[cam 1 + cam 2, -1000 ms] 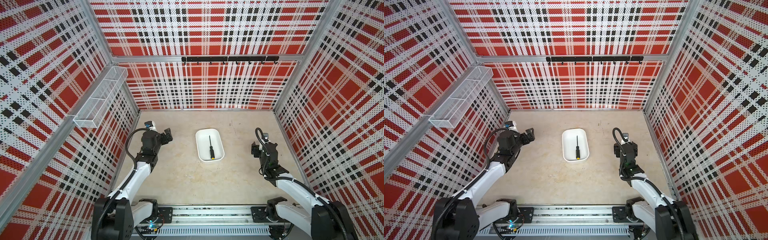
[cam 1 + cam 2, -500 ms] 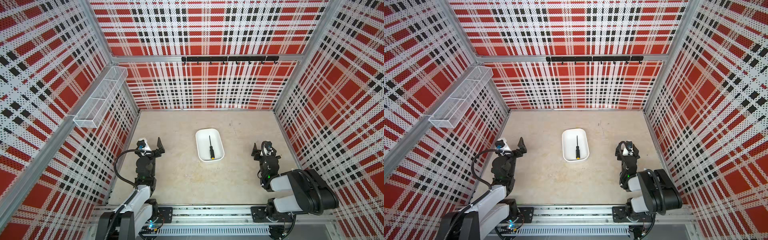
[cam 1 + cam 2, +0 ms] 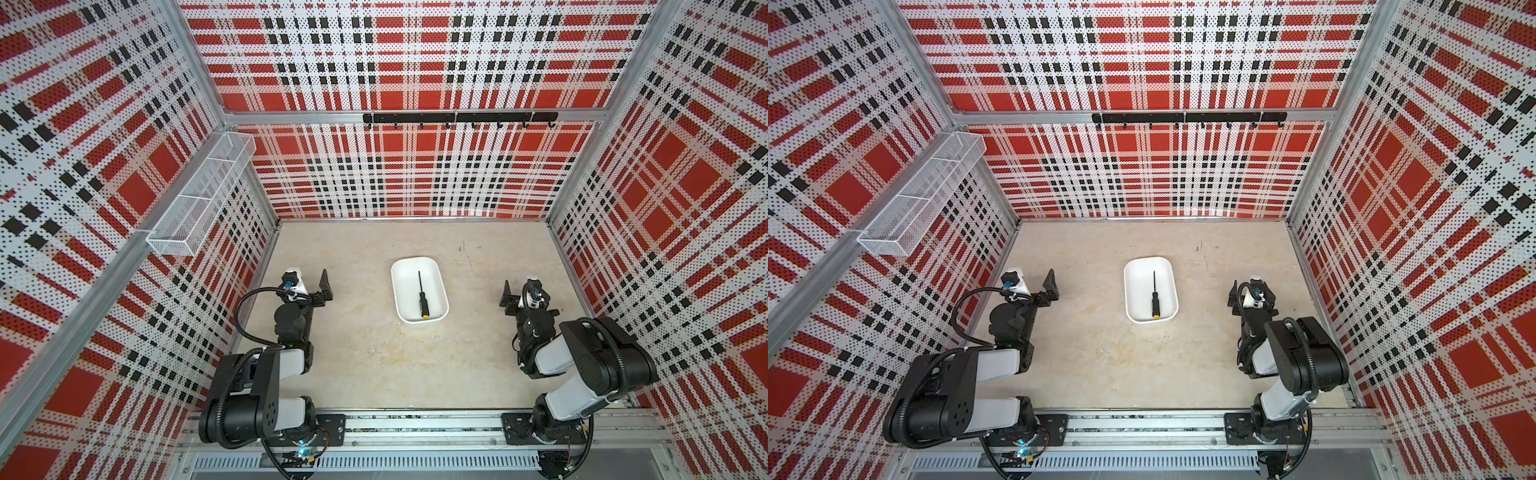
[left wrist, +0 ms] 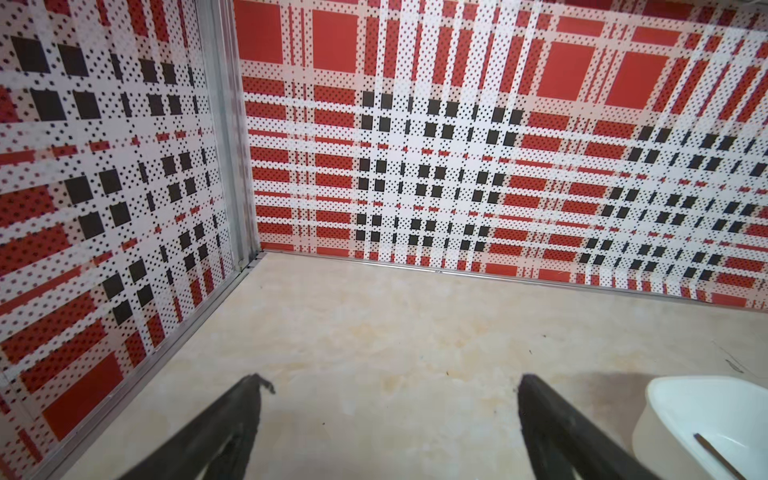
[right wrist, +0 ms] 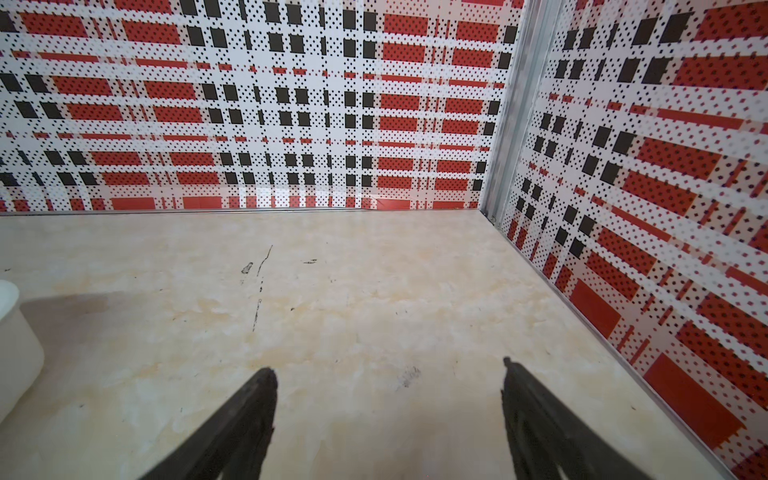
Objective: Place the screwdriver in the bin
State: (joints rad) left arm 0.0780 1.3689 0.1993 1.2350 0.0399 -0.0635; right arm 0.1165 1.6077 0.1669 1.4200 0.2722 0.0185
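The screwdriver (image 3: pixel 422 297) (image 3: pixel 1155 297) lies inside the white bin (image 3: pixel 405 286) (image 3: pixel 1138 286) in the middle of the floor. Its yellow cap points toward the near end and its shaft toward the back wall. My left gripper (image 3: pixel 309 279) (image 3: pixel 1034 282) (image 4: pixel 392 379) hovers open and empty, left of the bin and apart from it. In the left wrist view one corner of the bin (image 4: pixel 673 411) shows, with a bit of the screwdriver shaft (image 4: pixel 715 451). My right gripper (image 3: pixel 521 289) (image 3: pixel 1250 291) (image 5: pixel 387 368) is open and empty to the right of the bin (image 5: pixel 12 353).
A white wire-mesh basket (image 3: pixel 199 199) hangs on the left wall. A black hook rail (image 3: pixel 457 118) runs along the back wall. Plaid walls close in three sides. Both arms stand folded over the metal base rail (image 3: pixel 415 424) at the front.
Both arms have folded back toward the front rail, and their elbows now bulk large near it. The screwdriver and bin have not moved.
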